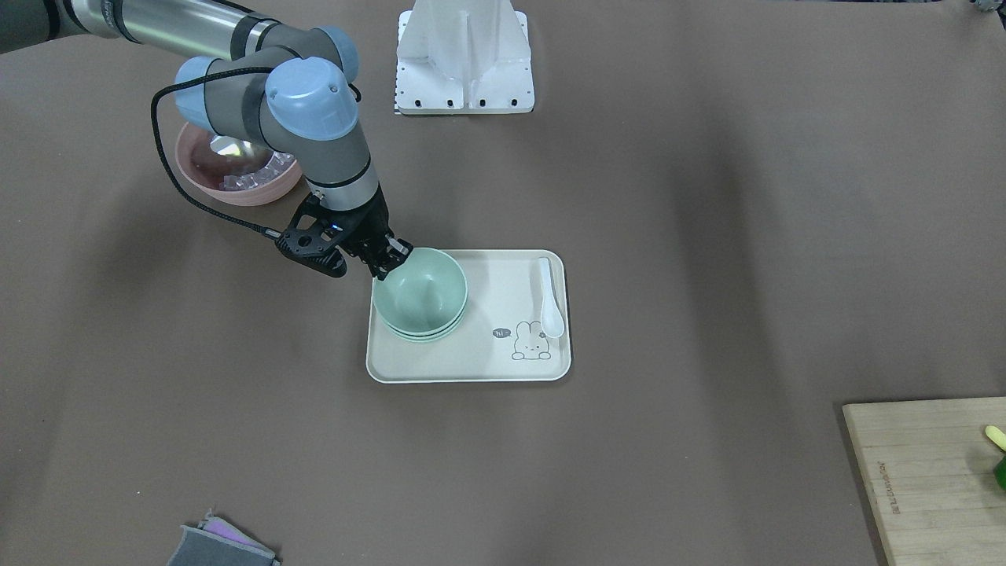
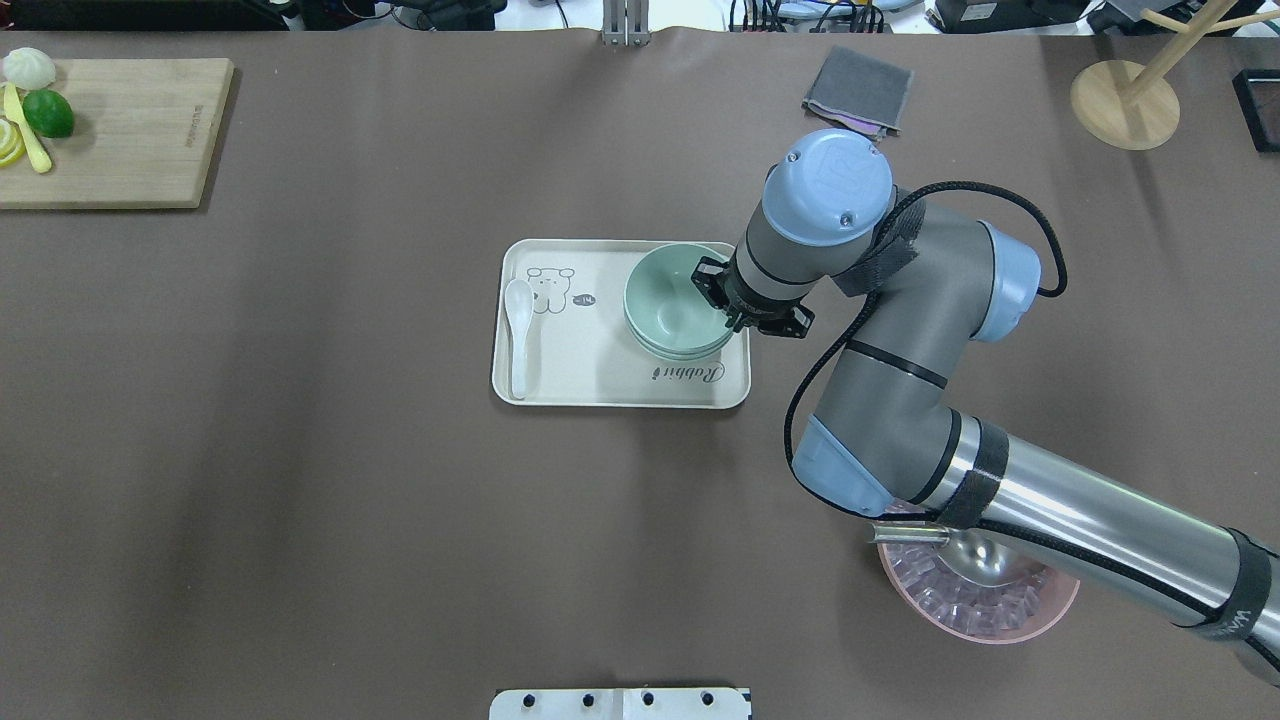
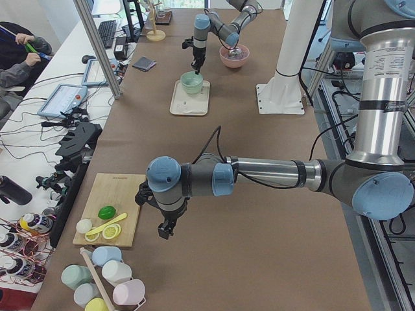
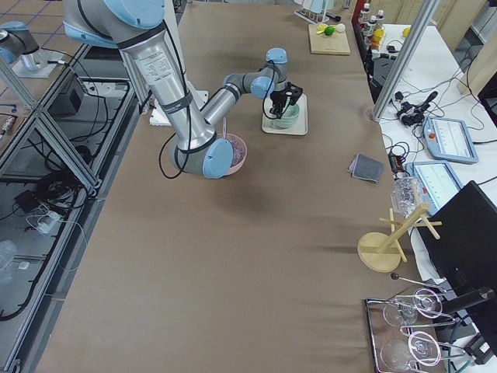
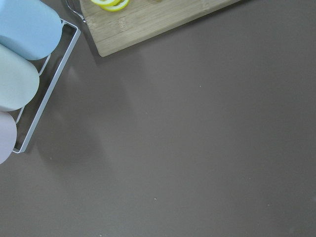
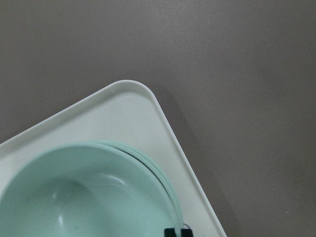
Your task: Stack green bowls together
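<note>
The green bowls sit nested in one stack on the cream tray, at the tray's end nearest my right arm. The top bowl sits slightly off-centre on the two below. My right gripper is at the top bowl's rim, with its fingers closed across the rim. The stack and the gripper also show in the overhead view. The right wrist view shows the bowls and the tray corner. My left gripper hangs over bare table far from the tray. I cannot tell whether it is open or shut.
A white spoon lies on the tray's other end. The pink bowl with a metal scoop sits under my right arm. A wooden board with fruit, a grey cloth and a wooden stand sit near the table's far edge.
</note>
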Tool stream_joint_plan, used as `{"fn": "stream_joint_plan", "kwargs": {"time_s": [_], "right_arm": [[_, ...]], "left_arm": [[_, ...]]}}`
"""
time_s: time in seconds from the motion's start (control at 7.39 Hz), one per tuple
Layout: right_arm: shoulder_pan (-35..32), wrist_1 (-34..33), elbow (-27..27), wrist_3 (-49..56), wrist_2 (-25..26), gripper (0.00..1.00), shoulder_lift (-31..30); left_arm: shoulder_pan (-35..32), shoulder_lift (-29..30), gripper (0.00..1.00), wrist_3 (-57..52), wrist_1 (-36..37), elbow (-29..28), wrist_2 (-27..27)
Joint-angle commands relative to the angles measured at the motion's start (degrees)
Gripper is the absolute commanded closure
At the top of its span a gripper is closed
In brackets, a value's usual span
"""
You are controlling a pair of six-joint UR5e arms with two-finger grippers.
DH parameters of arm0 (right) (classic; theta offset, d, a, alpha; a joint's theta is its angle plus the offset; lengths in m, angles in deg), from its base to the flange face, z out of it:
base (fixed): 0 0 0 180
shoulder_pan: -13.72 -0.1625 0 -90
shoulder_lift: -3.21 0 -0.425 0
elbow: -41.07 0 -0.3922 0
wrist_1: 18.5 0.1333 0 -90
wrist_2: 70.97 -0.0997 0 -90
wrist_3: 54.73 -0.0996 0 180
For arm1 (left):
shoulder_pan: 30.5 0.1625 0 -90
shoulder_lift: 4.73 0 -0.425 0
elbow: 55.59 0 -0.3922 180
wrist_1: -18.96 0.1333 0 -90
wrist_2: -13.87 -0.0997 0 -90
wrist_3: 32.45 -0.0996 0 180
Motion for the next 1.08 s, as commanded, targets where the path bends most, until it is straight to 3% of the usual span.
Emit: {"fn": "stream_joint_plan", "kwargs": {"time_s": [0.0, 0.95], "right_arm": [[0.0, 0.1, -0.1, 0.2, 0.0, 1.0, 0.0], [0.4, 0.2, 0.0, 0.6, 1.1, 1.0, 0.0]], "left_arm": [[0.0, 0.0, 0.01, 0.0, 0.0, 0.0, 0.0], [0.0, 0.0, 0.01, 0.0, 0.0, -0.1, 0.0]]}}
